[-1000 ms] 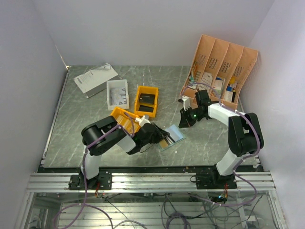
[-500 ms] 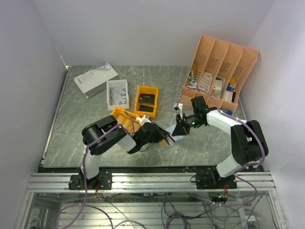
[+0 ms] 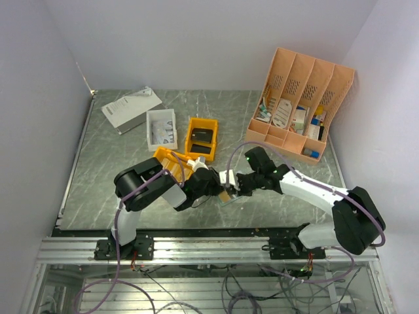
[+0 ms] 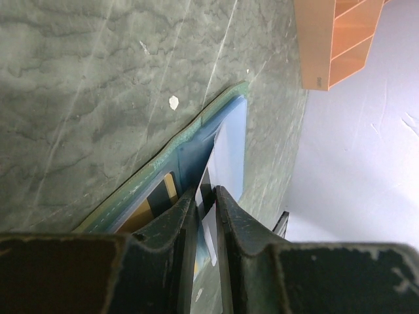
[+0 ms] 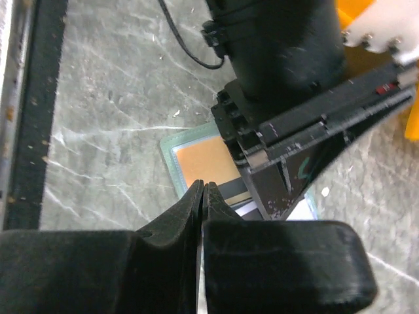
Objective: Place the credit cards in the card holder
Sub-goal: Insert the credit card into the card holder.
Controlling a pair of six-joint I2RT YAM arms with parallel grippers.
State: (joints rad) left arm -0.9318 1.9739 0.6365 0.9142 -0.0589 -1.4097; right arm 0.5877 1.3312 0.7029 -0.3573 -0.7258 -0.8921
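Observation:
The card holder [image 3: 229, 196] lies open on the table, green-rimmed [image 4: 163, 163], with a tan pocket [image 5: 206, 160] and a dark strip. My left gripper [image 3: 219, 188] reaches down onto it. Its fingers [image 5: 288, 176] are slightly open around a thin white and dark credit card [image 4: 209, 226], which stands edge-on between them [image 4: 206, 190] at the holder's fold. My right gripper [image 3: 228, 188] hovers right over the holder, tips [image 5: 201, 186] above its tan pocket. It is shut, and no card shows beyond its tips. In the top view it hides most of the holder.
The big peach desk organiser [image 3: 304, 98] stands at the back right with papers and cards in its front tray. Two orange bins [image 3: 201, 137] [image 3: 171, 162], a white tray [image 3: 162, 127] and a flat grey-white box [image 3: 131, 108] sit behind and left of the arms.
My right arm has swung left from the organiser's front to just over the card holder, its jaws staying shut on the way. The left gripper has stayed in place.

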